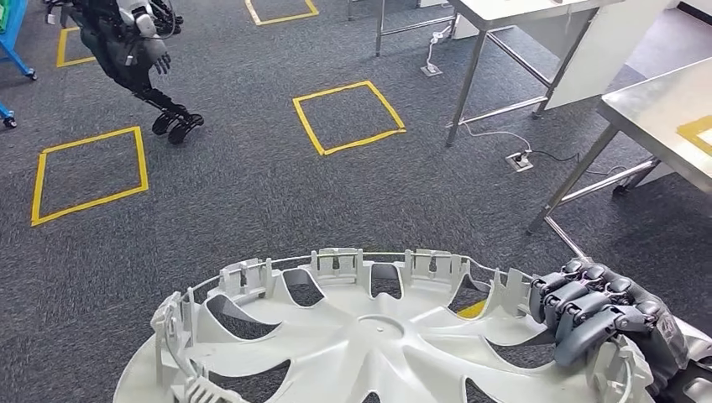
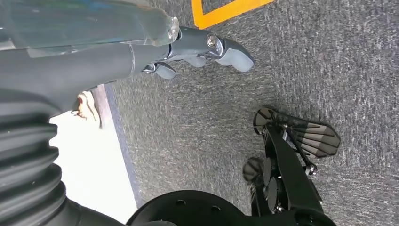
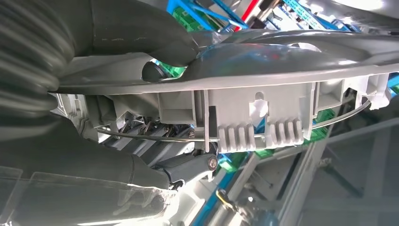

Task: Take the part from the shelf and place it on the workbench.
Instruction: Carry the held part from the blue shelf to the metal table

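The part, a big pale wheel cover with curved spokes and clips round its rim, was up off the floor, low in the head view, close in front of the robot; it was not on the bench yet, which stood well apart, ahead and to the right, with its near edge turned toward the robot.

The right hand held the part at its right rim, dark fingers curled over the top of the rim; in the right wrist view the thumb pressed one face of the rim and the fingers were on the other.

The left hand had its fingers held out over the carpet; I could not tell if it touched the part, which did not show beside it.

The part was wide and the sure hold was at one edge only; so it could tip or slip out on the way; a swing could bump it on the bench legs; a cable lay on the floor near them, and a foot might catch it.
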Available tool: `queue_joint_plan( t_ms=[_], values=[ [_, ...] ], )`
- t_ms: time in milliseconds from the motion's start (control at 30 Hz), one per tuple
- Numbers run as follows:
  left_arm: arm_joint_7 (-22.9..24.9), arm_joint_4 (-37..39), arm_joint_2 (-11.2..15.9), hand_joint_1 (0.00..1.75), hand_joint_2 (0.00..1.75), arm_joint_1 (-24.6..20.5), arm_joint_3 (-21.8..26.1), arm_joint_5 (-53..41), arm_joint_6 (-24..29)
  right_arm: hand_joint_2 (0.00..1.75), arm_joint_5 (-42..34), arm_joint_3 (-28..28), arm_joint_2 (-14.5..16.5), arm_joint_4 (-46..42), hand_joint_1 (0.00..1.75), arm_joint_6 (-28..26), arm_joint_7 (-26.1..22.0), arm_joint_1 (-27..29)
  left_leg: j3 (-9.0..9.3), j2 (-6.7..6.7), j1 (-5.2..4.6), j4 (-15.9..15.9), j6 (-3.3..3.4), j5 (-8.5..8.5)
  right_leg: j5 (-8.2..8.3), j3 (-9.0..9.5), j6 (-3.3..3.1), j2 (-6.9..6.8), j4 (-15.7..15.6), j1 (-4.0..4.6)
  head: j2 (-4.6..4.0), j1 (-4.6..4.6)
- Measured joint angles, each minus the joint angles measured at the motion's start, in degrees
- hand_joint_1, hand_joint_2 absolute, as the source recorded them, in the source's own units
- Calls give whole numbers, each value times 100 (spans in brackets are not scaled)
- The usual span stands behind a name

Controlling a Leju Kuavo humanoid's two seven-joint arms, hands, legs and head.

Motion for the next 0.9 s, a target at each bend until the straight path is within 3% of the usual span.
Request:
queue_joint_plan(
  t_ms=[67,133,167,233,300,367,400,433,467,533,600,667,733,800,867,900],
  values=[
    [9,7,16,0,175,-9,1,44,15,175,-37,-6,8,62,175,55,-1,-162,13,101,-31,21,-55,-32,135,282,-61,-124,-511,12,0,-9],
    [10,10,26,0,175,-38,2,68,19,175,-43,0,18,165,175,71,-1,-334,25,199,-40,23,-100,-42,145,281,-150,-38,-556,33,1,-20],
    [9,10,28,0,175,-60,2,69,19,175,-38,4,21,215,175,71,-1,-411,21,185,-27,33,-132,-58,156,269,-183,12,-558,30,0,-20],
    [8,12,24,0,175,-95,2,69,16,175,-28,16,33,301,175,69,1,-559,-89,-57,-1,271,-200,-235,186,253,-257,105,-567,13,-1,-28],
    [8,14,19,0,175,-96,4,69,13,175,-20,38,55,368,175,58,1,-654,-420,-352,11,967,-230,-600,206,233,-305,196,-569,7,0,-40],
    [7,15,18,0,175,-84,5,69,7,175,20,78,91,426,175,9,2,-695,-790,-426,11,1672,-224,-836,219,211,-324,306,-568,18,1,-41],
    [6,15,16,0,175,-84,5,67,3,175,58,106,117,452,175,-29,13,-722,-859,-434,11,1764,-213,-798,225,206,-326,369,-567,22,1,-41],
    [6,16,14,0,175,-88,4,66,1,175,102,137,150,476,175,-64,31,-763,-809,-448,11,1615,-194,-649,232,205,-323,438,-567,23,0,-41],
    [9,16,11,0,175,-96,4,64,4,175,140,169,185,498,175,-92,53,-817,-657,-495,12,1268,-170,-433,238,206,-315,507,-567,21,0,-42],
    [32,16,6,0,175,-117,4,62,22,175,180,232,253,545,175,-123,108,-943,-287,-751,20,460,-121,-75,254,196,-285,639,-559,23,0,-39],
    [58,16,-1,0,175,-131,4,62,45,175,185,286,312,599,175,-135,145,-1056,-121,-901,14,96,-100,14,280,158,-224,765,-556,15,1,-37],
    [69,18,-17,0,175,-141,4,62,55,175,185,319,345,643,175,-138,163,-1126,-95,-785,9,59,-66,29,313,115,-148,880,-568,-6,1,-38],
    [72,18,-31,0,175,-159,4,63,66,175,185,337,356,677,175,-139,172,-1188,-81,-648,27,23,-3,71,208,0,-98,724,-406,6,1,-17],
    [73,16,-40,0,175,-166,4,64,71,175,184,364,377,724,175,-139,200,-1257,-90,-493,30,7,33,89,-135,-296,-65,407,215,28,0,12],
    [74,16,-48,0,175,-162,4,66,52,175,180,402,409,796,175,-144,280,-1308,-97,-332,21,9,42,85,-432,-628,-33,273,968,22,-1,21],
    [74,16,-49,0,175,-165,4,67,42,175,178,415,422,833,175,-149,327,-1328,-96,-257,19,10,43,81,-446,-682,-24,249,1117,19,0,24]
  ],
)
